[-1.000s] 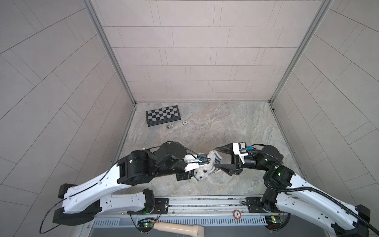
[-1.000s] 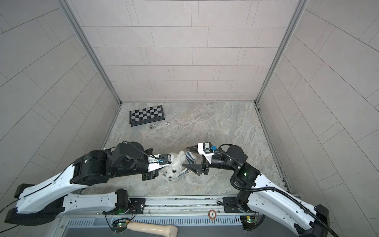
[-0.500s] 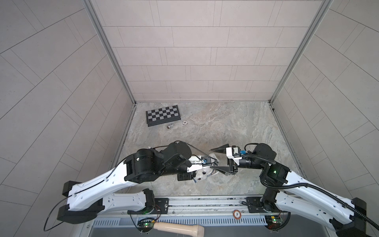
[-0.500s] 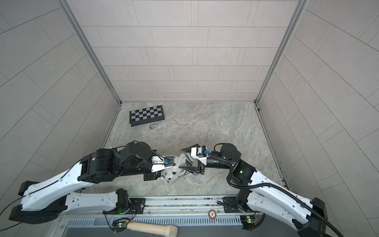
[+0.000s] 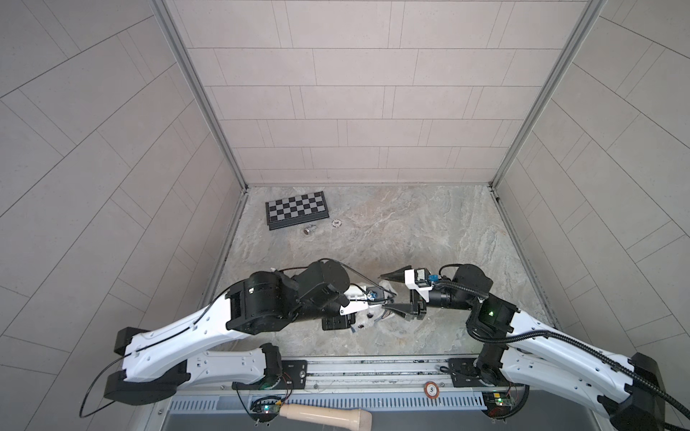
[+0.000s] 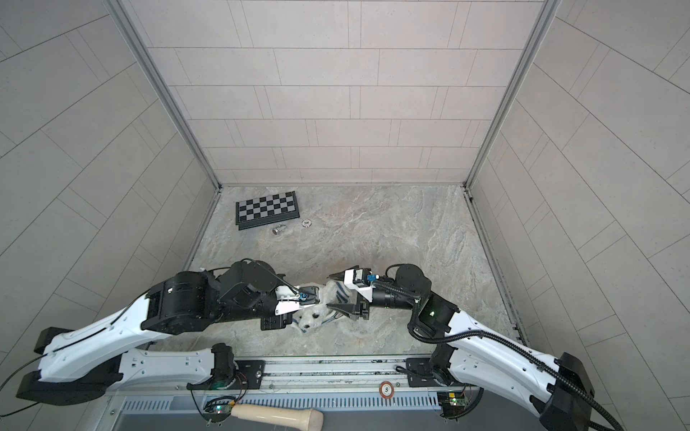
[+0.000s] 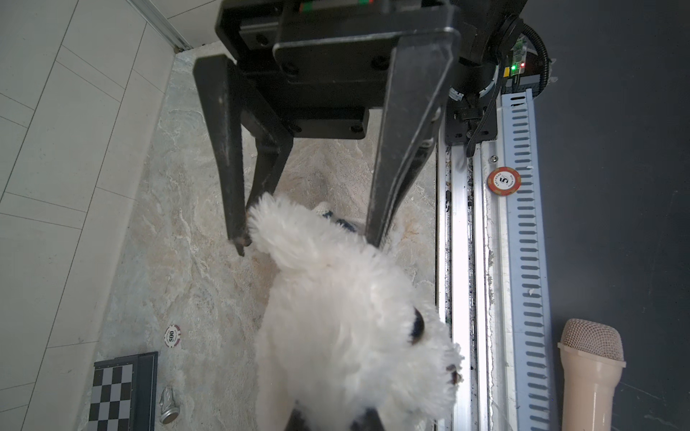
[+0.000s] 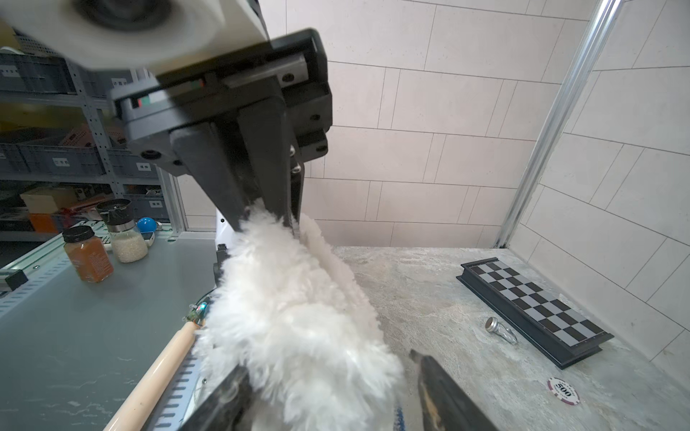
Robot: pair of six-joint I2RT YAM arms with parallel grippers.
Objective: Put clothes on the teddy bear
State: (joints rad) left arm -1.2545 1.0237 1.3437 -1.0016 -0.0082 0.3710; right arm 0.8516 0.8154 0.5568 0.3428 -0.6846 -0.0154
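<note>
Stage: early. Judged as holding and positioning the toy ahead of fitting the garment.
Teddy bear: at the near middle of the tabletop, between the two arms and close to the near edge. The face, with its dark eye and nose, is turned toward that edge.
Left pincer: clenched on a tuft of the bear's white fur. The body part gripped cannot be determined.
Right pincer: released, jaws spread, one on each side of a rounded fluffy part of the bear (ear or paw, not distinguishable). Nothing is grasped.
Striped shirt: blue and white, bunched just beside the bear on its far-right side, between the right pincer's jaws in both top views. Whether any of it is around the bear cannot be told.
Done: bear secured by one arm; second arm positioned at the bear and shirt.
Left to do: the head and visible fur are bare. Judged outstanding: gripping the shirt, passing it over the head, feeding the arms through, drawing the hem down.
Bystanders: chessboard, poker chip and a small metal piece at the far left, well apart from the work.
</note>
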